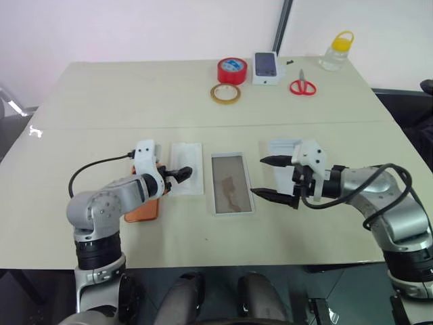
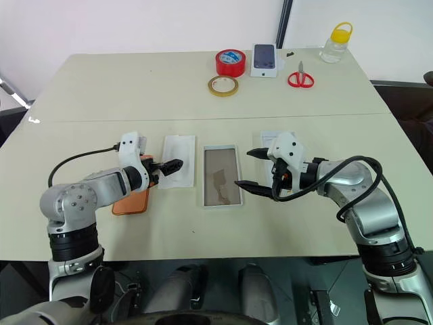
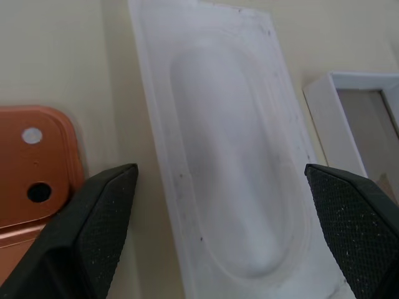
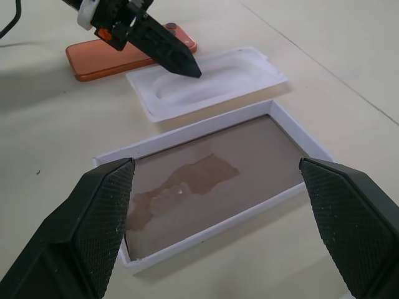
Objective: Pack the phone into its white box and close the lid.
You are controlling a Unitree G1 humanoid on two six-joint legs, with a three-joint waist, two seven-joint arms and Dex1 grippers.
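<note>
The orange phone (image 1: 141, 210) lies back up on the table, partly under my left arm; its camera corner (image 3: 31, 162) shows in the left wrist view. My left gripper (image 1: 181, 175) is open just above a flat white card with an oval outline (image 1: 188, 181), right of the phone. The white box (image 1: 214, 184), a shallow tray with a brownish floor, lies in the middle, with nothing in it. My right gripper (image 1: 258, 176) is open at the tray's right edge, holding nothing. Behind it sits the white lid (image 1: 281, 146), partly hidden.
At the table's far side stand a red tape roll (image 1: 232, 70), a tan tape ring (image 1: 225, 94), a small white box with a phone picture (image 1: 266, 68), red scissors (image 1: 302, 87) and a jar with a yellow lid (image 1: 337, 51).
</note>
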